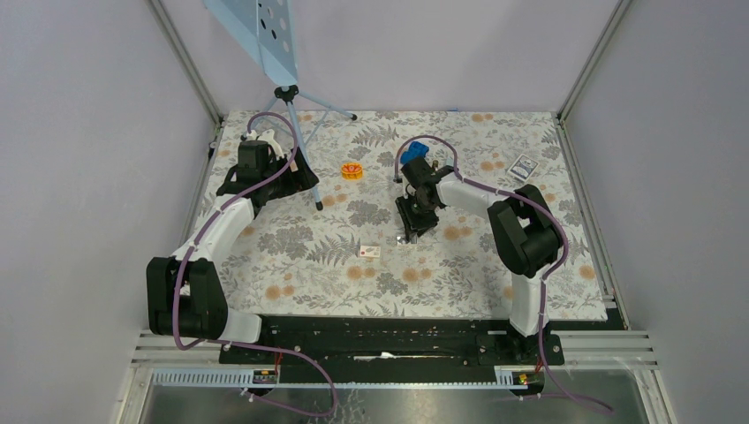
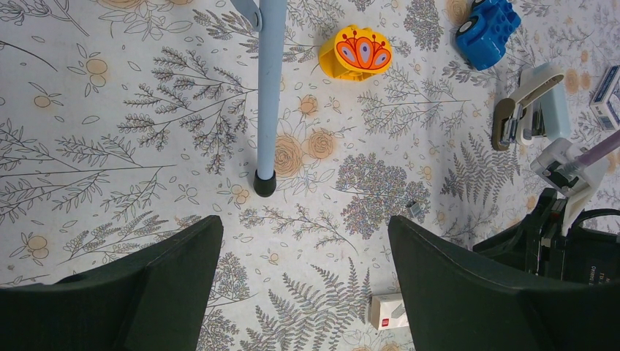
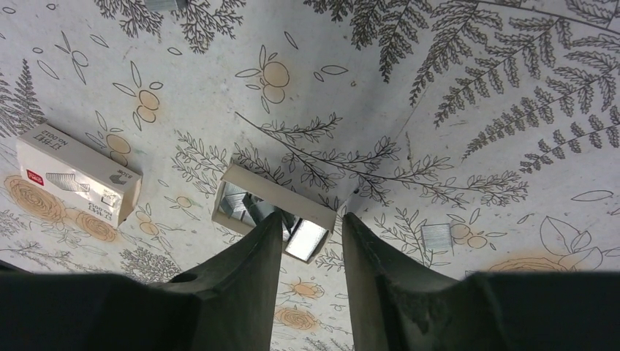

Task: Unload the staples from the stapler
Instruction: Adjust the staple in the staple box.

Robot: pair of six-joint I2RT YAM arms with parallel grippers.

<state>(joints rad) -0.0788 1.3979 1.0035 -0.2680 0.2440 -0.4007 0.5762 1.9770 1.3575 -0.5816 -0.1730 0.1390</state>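
- The right gripper (image 3: 311,219) hangs low over the table with its jaws partly apart. Nothing shows clamped between them, and one end of a small open tray (image 3: 281,194) is visible through the gap.
- The staples (image 3: 437,235), a short silvery strip, lie flat on the floral cloth (image 3: 475,73) just beside the outer face of one finger, untouched.
- The tray sits right at the fingertips. Its shiny inside seems to hold more silvery strips, though the reflections leave that unsure.
- A white box (image 3: 77,175) lies closed on the far side of the tray from the strip, near it but apart.
- In the left wrist view the stapler (image 2: 537,102) lies swung open on the cloth beyond the right arm, close to a blue toy (image 2: 488,29). Whether its channel is empty cannot be told.
- The left gripper (image 2: 303,227) hovers spread wide and empty beside a tripod leg (image 2: 269,88), well apart from the work.
- With the stapler open and a strip lying loose, the emptying looks largely done. The step in hand appears to be handling the loose staples around the tray.
- If the strip is to be lifted, the right gripper would need to shift sideways over it, straddle its narrow width and close finely. A thin strip flat on soft, creased cloth is likely to slide away or snap.
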